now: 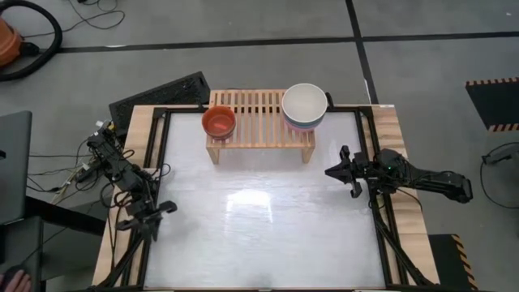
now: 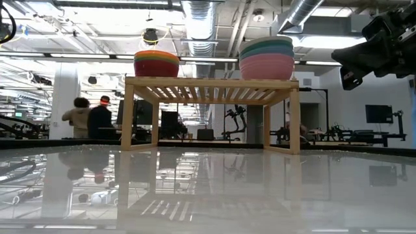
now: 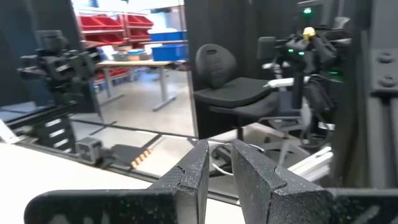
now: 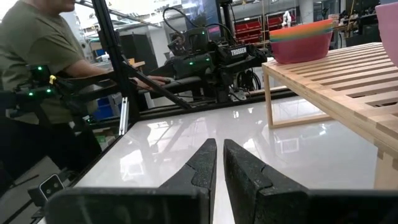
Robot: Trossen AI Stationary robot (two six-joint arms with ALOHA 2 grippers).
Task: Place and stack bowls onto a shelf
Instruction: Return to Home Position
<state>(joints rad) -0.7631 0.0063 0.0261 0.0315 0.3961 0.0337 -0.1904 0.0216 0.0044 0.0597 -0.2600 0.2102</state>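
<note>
A low light-wood shelf stands at the table's far side on its two side legs. A stack of small bowls, orange-red on top, rests on its left end. A stack of larger bowls, cream-white on top and pink at the bottom, rests on its right end. The small stack also shows in the low view and in the right wrist view. My left gripper is shut and empty at the table's left edge. My right gripper is slightly open and empty, raised near the right edge in front of the shelf.
A black keyboard lies beyond the table's far left corner. A person in an olive shirt is beyond the left side, and people stand in the room behind. The white tabletop lies in front of the shelf.
</note>
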